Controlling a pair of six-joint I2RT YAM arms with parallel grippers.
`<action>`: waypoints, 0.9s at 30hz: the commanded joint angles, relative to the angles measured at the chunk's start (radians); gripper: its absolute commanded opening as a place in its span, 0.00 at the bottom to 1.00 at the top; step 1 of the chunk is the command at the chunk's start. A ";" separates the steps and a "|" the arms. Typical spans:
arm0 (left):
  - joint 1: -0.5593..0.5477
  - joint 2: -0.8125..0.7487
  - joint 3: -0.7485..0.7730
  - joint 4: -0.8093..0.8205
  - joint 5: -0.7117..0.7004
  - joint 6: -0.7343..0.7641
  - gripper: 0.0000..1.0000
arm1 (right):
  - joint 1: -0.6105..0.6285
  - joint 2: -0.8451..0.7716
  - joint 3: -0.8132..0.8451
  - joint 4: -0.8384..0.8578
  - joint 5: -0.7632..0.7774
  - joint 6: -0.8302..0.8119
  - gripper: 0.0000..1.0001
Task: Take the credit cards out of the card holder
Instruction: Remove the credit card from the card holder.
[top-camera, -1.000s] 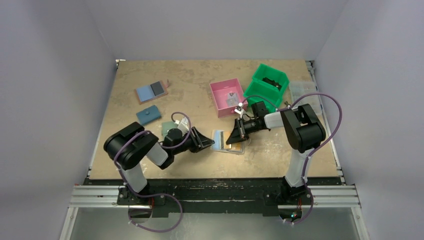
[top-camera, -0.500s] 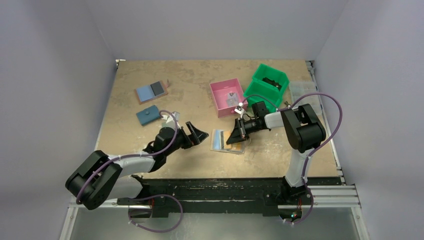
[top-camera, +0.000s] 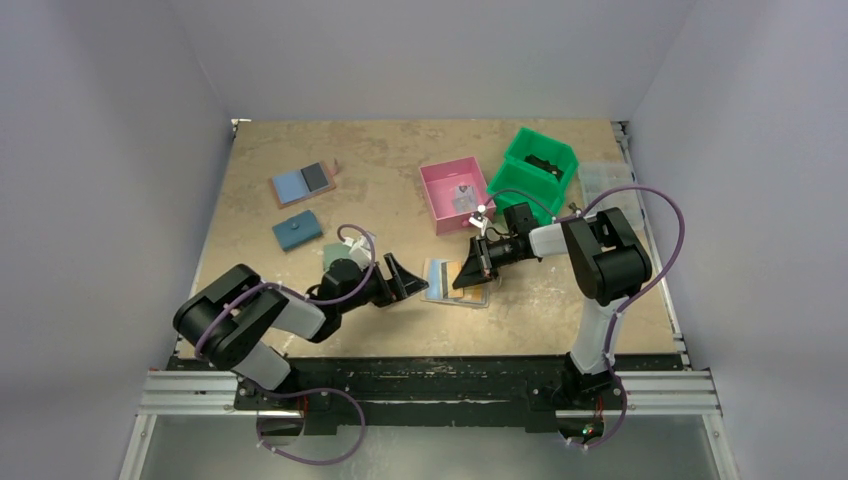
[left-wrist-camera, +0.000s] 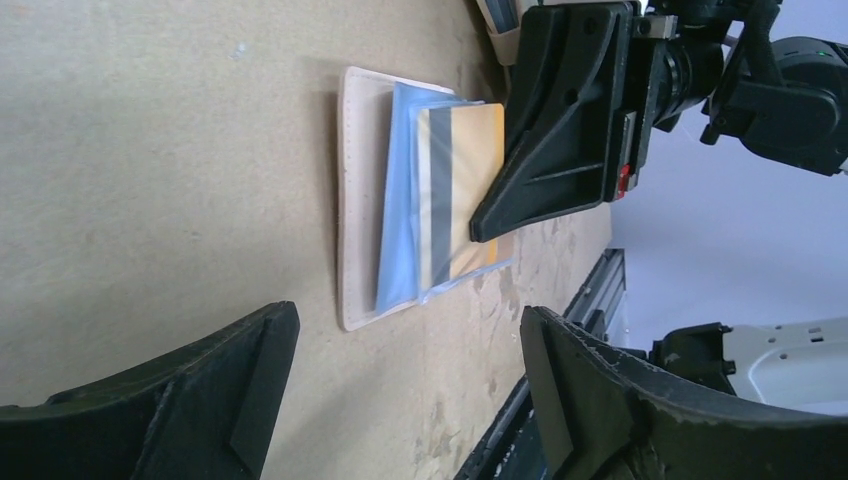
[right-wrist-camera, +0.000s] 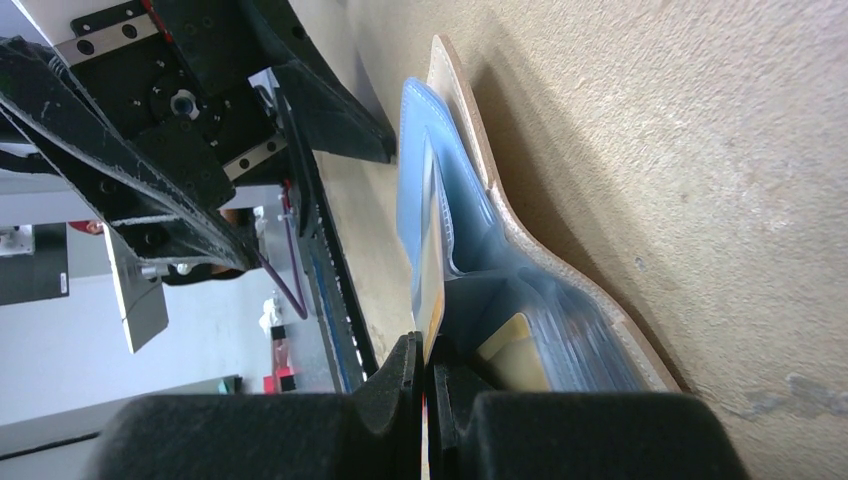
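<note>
Left gripper (left-wrist-camera: 405, 335): your jaws stand spread, with nothing between them.
Card holder (left-wrist-camera: 352, 200): lies open on the table (left-wrist-camera: 150, 150), just ahead of your left fingertips.
Right gripper (right-wrist-camera: 430, 365): you pinch the gold credit card (left-wrist-camera: 475, 150) at its edge.

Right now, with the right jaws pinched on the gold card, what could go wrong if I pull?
The left jaws stand open, off the card holder, so nothing pins it; it may drag along with the gold card.
The right jaws hold only the card's edge; it might slip out.
</note>
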 joint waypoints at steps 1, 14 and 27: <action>-0.022 0.078 0.038 0.194 0.045 -0.047 0.86 | -0.006 -0.019 0.003 0.001 -0.039 -0.024 0.00; -0.047 0.003 0.032 0.055 -0.121 -0.043 0.74 | -0.008 -0.021 0.005 0.000 -0.057 -0.031 0.00; -0.076 -0.094 0.037 0.101 -0.094 -0.026 0.67 | -0.009 -0.015 0.019 -0.038 -0.148 -0.111 0.00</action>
